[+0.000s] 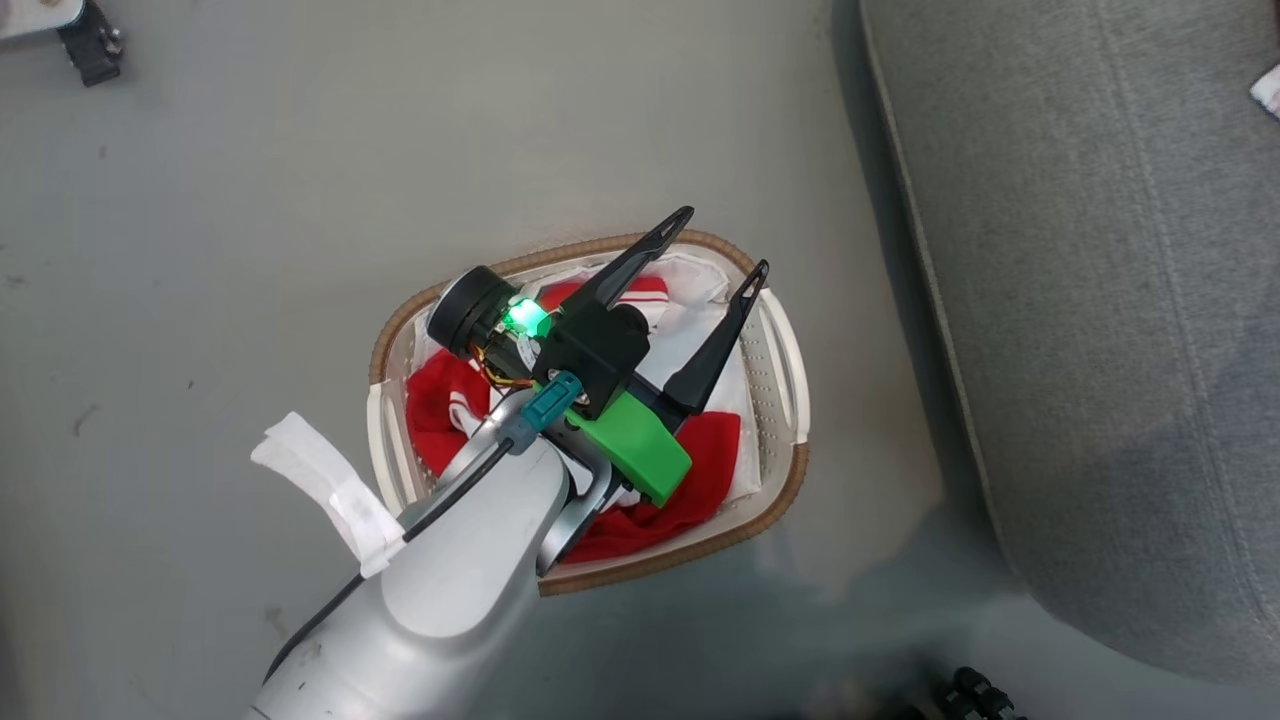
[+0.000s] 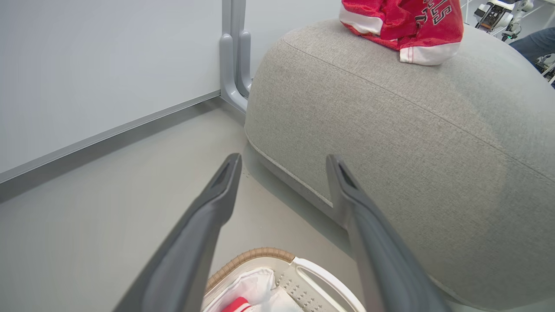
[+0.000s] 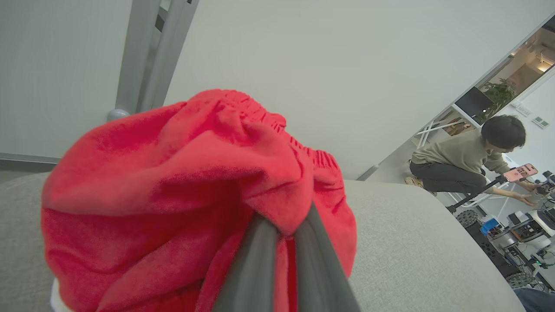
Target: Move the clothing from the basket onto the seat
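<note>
Clothing (image 3: 195, 173) is pinched in my right tool (image 3: 284, 227) over the seat (image 3: 412, 242). My left tool (image 1: 724, 239) gapes above the basket (image 1: 768, 400).

Crumpled red-and-white clothing (image 1: 437, 418) lies in the white basket (image 1: 768, 400) beside the grey seat (image 1: 1100, 300).

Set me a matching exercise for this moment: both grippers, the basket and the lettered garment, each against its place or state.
Things:
1. left gripper
2. right gripper
3. basket
4. lettered garment

Places or states:
A. lies on top of the seat
B. open, above the basket
C. shut on red clothing
D. on the floor beside the seat

Pairs: 1-B, 2-C, 3-D, 4-A
</note>
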Tool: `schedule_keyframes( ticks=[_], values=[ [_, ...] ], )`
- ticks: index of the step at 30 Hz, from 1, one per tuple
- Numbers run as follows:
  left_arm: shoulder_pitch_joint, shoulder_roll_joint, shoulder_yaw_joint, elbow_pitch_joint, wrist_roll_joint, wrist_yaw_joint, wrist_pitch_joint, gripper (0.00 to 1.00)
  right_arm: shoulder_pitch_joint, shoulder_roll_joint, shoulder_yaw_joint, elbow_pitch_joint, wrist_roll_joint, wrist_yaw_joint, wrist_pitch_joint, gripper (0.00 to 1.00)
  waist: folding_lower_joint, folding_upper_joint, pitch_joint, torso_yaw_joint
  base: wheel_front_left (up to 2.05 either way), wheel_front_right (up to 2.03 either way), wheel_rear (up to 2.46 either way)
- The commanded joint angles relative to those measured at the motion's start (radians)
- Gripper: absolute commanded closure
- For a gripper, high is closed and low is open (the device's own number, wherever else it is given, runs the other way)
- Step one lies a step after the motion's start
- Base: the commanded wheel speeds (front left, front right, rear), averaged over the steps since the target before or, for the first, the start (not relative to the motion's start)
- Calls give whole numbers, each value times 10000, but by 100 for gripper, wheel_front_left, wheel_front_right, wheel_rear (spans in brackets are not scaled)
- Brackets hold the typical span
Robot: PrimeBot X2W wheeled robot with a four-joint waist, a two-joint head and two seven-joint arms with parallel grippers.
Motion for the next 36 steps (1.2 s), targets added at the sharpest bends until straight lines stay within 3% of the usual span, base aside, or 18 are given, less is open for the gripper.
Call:
schedule_keyframes(
  ticks=[1,9,10,12,13,14,15,26,36],
  values=[
    [-129,-55,-3,18,1,-20,-5,0,61,-11,-119,248,-60,-14,-6,100,-1,-1,551,540,0,0,0],
    [60,-96,167,120,-10,-22,-5,0,645,115,-574,1607,-241,-14,-291,100,-1,-1,562,510,0,0,0],
    [75,-83,197,129,-8,-22,-5,0,670,142,-617,1687,-240,-14,-354,91,-1,-1,539,480,0,0,0],
    [156,-55,294,137,-41,-23,-5,0,742,231,-669,1786,-239,-14,-488,54,-1,-1,446,394,0,0,0],
    [205,-47,326,150,-61,-23,-5,0,783,271,-692,1812,-244,-14,-541,19,-1,-1,379,352,0,0,0],
    [233,-44,354,155,-58,-23,-5,0,813,284,-708,1830,-251,-14,-596,6,-1,-1,312,319,0,0,0],
    [248,-40,386,169,-51,-23,-5,0,847,299,-705,1843,-245,-14,-633,0,-1,-1,230,280,0,0,0],
    [786,-75,866,273,-189,-25,-5,0,1618,659,-38,1600,42,-14,-779,0,-1,-1,-1241,64,0,0,0],
    [1874,-59,2370,200,-401,117,-5,0,2369,1345,1307,701,709,-14,-786,0,-1,-1,-2980,380,0,0,0]
  ],
)
